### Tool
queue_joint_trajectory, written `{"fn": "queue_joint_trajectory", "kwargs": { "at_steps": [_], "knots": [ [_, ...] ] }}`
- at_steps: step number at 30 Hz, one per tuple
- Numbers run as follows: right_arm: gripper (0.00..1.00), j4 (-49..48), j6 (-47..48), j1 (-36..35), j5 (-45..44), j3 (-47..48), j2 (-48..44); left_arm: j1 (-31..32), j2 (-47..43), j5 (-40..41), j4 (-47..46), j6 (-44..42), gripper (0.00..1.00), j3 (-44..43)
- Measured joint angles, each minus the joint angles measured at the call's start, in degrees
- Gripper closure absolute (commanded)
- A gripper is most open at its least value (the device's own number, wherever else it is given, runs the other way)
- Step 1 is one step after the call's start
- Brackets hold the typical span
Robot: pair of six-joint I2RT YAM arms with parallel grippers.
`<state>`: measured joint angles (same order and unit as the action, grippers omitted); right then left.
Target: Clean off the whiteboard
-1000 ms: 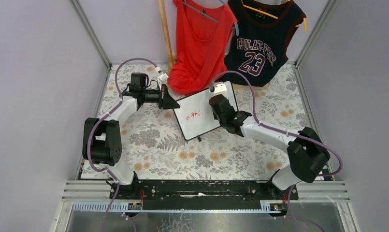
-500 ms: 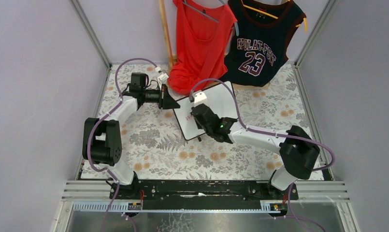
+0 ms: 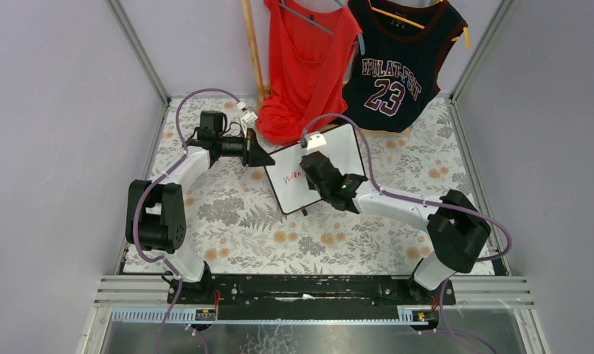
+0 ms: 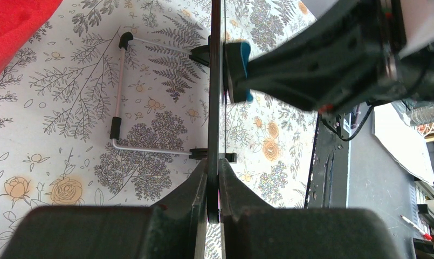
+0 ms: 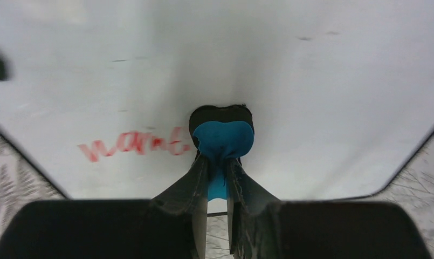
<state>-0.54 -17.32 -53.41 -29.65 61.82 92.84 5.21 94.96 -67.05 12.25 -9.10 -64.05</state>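
The whiteboard [image 3: 344,151] stands tilted at the table's middle, with red handwriting [image 3: 292,175] on its left part. My left gripper [image 3: 261,156] is shut on the board's left edge, which shows edge-on in the left wrist view [image 4: 214,81] between my fingertips [image 4: 213,162]. My right gripper [image 3: 314,169] is shut on a small blue eraser [image 5: 222,139] and presses it against the board's face [image 5: 311,81], just right of the red writing [image 5: 133,144]. The eraser also shows in the left wrist view [image 4: 239,65], touching the board.
A red shirt [image 3: 305,66] and a dark "23" jersey [image 3: 401,70] hang at the back, beside a wooden pole [image 3: 253,51]. The board's wire stand [image 4: 117,102] rests on the floral tablecloth [image 3: 235,214]. Grey walls close both sides.
My right gripper swept the eraser left across the board over the writing, then came back a little to the right. The writing's left part still shows. The left arm has not moved.
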Motion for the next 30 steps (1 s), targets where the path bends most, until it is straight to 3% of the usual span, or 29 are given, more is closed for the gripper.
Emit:
{"fn": "queue_joint_trajectory", "kwargs": {
  "at_steps": [6,15,30],
  "knots": [
    [1.0,0.7,0.5,5.6,-2.3,-4.1,-3.8,0.0,0.0,0.0,0.0,0.0,1.0,0.0],
    [1.0,0.9,0.7,6.0,-0.6,-5.1,-5.2,0.0,0.0,0.0,0.1,0.0,1.0,0.0],
    [1.0,-1.2,0.3,-5.4,-0.6,1.0,3.8,-0.2,-0.4,0.5,0.6,0.0,1.0,0.0]
  ]
}}
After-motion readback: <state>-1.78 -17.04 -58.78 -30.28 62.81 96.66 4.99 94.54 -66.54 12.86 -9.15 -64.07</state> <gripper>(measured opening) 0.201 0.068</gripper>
